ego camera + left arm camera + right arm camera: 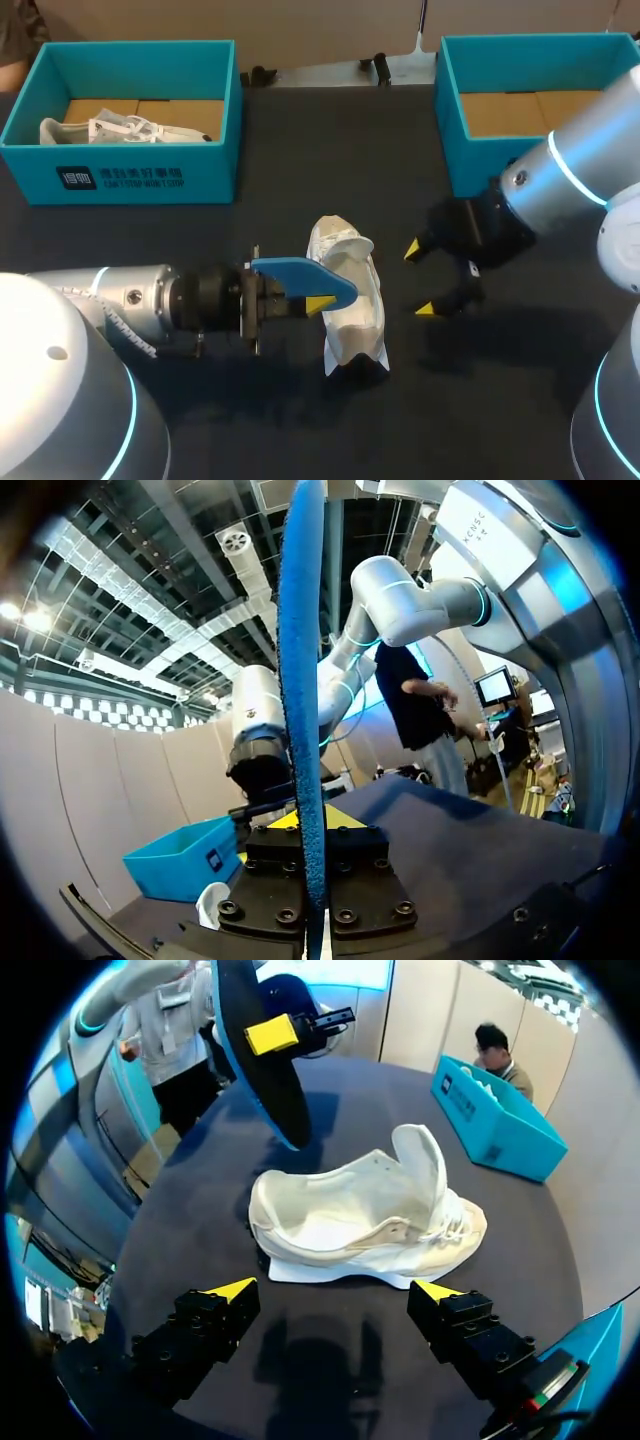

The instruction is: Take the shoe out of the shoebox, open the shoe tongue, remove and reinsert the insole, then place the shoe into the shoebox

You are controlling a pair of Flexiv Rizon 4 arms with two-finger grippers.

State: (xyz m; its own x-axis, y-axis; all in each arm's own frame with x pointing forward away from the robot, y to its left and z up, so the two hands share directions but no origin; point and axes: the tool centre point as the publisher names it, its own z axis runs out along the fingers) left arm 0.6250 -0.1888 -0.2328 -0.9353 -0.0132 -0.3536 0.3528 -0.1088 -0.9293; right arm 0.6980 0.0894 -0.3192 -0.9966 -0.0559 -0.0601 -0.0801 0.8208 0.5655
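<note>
We take this for a robotics lab: our silver, blue-ringed left arm (130, 295) and right arm (560, 185) hang over a dark matte table (330, 150), with one open teal cardboard shoebox (140, 180) far left and another teal shoebox (470, 165) far right.

One shoe (352, 300), off-white throughout, laces and sole alike. One insole (300, 272), bright blue on the face seen from above; its other face reads black in the right wrist view, possibly only shadow. The left gripper (316, 292) and right gripper (421, 281) have black bodies and bright yellow tips. The left arm (120, 295) and right arm (570, 180) have silver-grey shells with thin cyan light rings. The left shoebox (200, 175) has teal walls, a brown cardboard floor and white print on a dark patch at the front. The right shoebox (470, 165) has the same teal and brown. One second shoe (120, 130), white with grey touches. One table (300, 420), plain matte black.
</note>
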